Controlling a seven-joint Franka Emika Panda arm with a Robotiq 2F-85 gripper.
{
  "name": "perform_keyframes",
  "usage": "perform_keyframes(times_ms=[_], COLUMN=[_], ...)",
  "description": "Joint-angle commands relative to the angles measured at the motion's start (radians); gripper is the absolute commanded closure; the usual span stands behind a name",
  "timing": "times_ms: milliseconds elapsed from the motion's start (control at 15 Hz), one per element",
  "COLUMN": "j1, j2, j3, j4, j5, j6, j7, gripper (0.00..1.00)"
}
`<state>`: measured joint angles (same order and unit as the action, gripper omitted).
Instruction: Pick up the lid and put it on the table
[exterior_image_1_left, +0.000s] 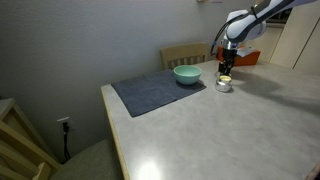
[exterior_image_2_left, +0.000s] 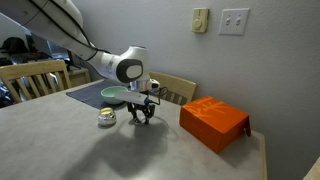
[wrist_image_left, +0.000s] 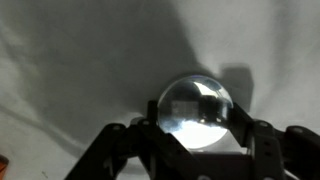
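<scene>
The lid (wrist_image_left: 196, 110) is a small, shiny, silvery dome that fills the middle of the wrist view, with a gripper finger pressed against each side. My gripper (wrist_image_left: 195, 123) is shut on it. In both exterior views the gripper (exterior_image_2_left: 143, 113) (exterior_image_1_left: 226, 66) hangs low over the pale table (exterior_image_2_left: 80, 145) (exterior_image_1_left: 250, 130). It is just beside the small round container (exterior_image_2_left: 107, 118) (exterior_image_1_left: 224, 85). The lid is too small to make out there. Its shadow falls on the tabletop below it in the wrist view.
A teal bowl (exterior_image_1_left: 187, 74) (exterior_image_2_left: 113, 95) sits on the dark grey cloth mat (exterior_image_1_left: 150, 92). An orange box (exterior_image_2_left: 213, 122) (exterior_image_1_left: 245, 57) lies on the table beyond the gripper. Wooden chairs (exterior_image_1_left: 185, 52) (exterior_image_2_left: 175, 88) stand at the table's edge.
</scene>
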<state>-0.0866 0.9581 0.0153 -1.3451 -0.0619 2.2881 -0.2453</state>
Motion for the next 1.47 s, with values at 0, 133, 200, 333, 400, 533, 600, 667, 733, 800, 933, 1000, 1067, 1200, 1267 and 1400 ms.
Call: perform_keyframes(times_ms=[0, 133, 200, 333, 400, 533, 600, 667, 733, 800, 933, 1000, 1067, 1200, 1267, 1400], j1=[-0.015, -0.017, -0.017, -0.018, -0.017, -0.016, -0.018, -0.021, -0.023, -0.023, -0.021, -0.017, -0.015, -0.021, -0.021, 0.008], j2=[0.02, 0.016, 0.013, 0.008, 0.003, -0.014, -0.025, -0.038, -0.057, -0.081, -0.154, -0.19, -0.242, -0.327, -0.365, -0.287], j3=[0.012, 0.012, 0.012, 0.011, 0.008, 0.005, 0.006, 0.009, 0.012, 0.017, 0.032, 0.038, 0.05, 0.084, 0.097, 0.07], j4=[0.031, 0.024, 0.021, 0.013, 0.007, -0.015, -0.029, -0.045, -0.066, -0.092, -0.168, -0.208, -0.265, -0.346, -0.378, -0.279], j5=[0.01, 0.01, 0.009, 0.008, 0.006, 0.003, 0.004, 0.007, 0.009, 0.011, 0.017, 0.016, 0.019, 0.051, 0.065, 0.048], j6=[-0.027, -0.027, -0.028, -0.027, -0.024, 0.0, 0.004, 0.01, 0.008, 0.002, -0.017, -0.023, -0.026, -0.074, -0.11, -0.099], j7=[-0.022, -0.024, -0.026, -0.026, -0.023, -0.019, -0.023, -0.025, -0.027, -0.031, -0.043, -0.048, -0.055, -0.065, -0.078, -0.042], gripper=[0.11, 0.02, 0.0, 0.0, 0.0, 0.0, 0.0, 0.0, 0.0, 0.0, 0.0, 0.0, 0.0, 0.0, 0.0, 0.0])
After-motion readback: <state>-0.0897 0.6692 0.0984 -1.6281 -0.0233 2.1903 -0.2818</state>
